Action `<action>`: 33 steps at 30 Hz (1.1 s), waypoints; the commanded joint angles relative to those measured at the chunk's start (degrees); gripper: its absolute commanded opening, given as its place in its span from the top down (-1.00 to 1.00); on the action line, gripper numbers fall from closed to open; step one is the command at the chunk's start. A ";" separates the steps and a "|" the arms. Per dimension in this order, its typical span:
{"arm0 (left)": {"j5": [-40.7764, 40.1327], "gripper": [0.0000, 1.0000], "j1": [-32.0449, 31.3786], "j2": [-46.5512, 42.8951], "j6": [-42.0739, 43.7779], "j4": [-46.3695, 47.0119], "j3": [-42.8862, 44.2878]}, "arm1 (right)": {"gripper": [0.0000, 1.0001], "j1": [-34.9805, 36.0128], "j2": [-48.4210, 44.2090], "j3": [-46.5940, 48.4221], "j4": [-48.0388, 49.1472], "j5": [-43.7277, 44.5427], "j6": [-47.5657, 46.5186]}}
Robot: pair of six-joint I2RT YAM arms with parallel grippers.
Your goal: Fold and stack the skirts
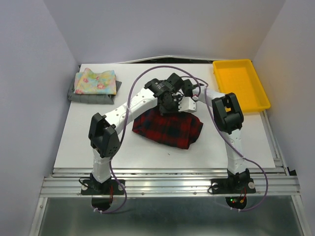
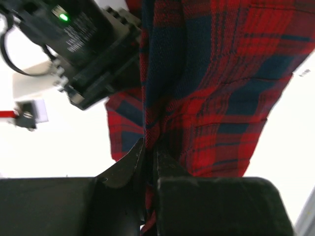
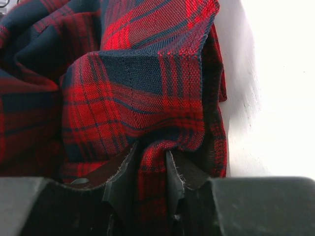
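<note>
Top view: plaid skirt (image 1: 167, 129) lies crumpled mid-tabletop (image 1: 98, 142). Floral skirt (image 1: 96, 82) sits folded on the grey skirt (image 1: 86, 98) at the far left corner. Yellow tray (image 1: 241, 83) is at far right.

Left wrist: my left end effector (image 2: 150, 162) is clamped on a thin plaid fold, and the cloth spreads away from the fingers.

Right wrist: my right end effector (image 3: 150, 167) is pinched on a raised ridge of the same skirt, with bare tabletop to the right.

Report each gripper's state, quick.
Left gripper: closed, pinching the plaid skirt.
Right gripper: closed on a fold of the same plaid skirt.
</note>
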 commanded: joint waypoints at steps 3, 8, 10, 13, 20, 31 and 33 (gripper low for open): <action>-4.42 1.00 0.77 -1.67 3.43 16.61 -7.36 | 0.36 0.53 -2.50 -0.12 -0.10 -2.59 0.69; -6.80 1.00 1.91 -2.99 3.43 29.97 -18.45 | 0.34 0.53 -2.41 0.67 -0.19 -1.98 2.53; -6.80 1.00 2.09 -3.43 3.34 31.65 -21.62 | 0.28 0.53 -2.58 2.07 -0.10 -0.57 4.20; -6.10 1.00 2.53 -4.48 1.94 31.40 -23.73 | 0.15 -0.17 -2.32 5.92 -0.28 2.94 6.74; -4.08 1.00 2.62 -8.70 1.23 30.08 -29.01 | -0.28 -3.95 -0.04 18.74 -0.28 5.32 15.53; -3.99 1.00 2.79 -8.44 -0.79 28.06 -24.28 | 0.66 -5.36 5.15 16.59 0.35 4.54 16.53; -4.08 1.00 3.32 -7.39 -1.40 28.23 -23.39 | 0.77 -4.57 5.50 14.83 -1.85 2.87 14.76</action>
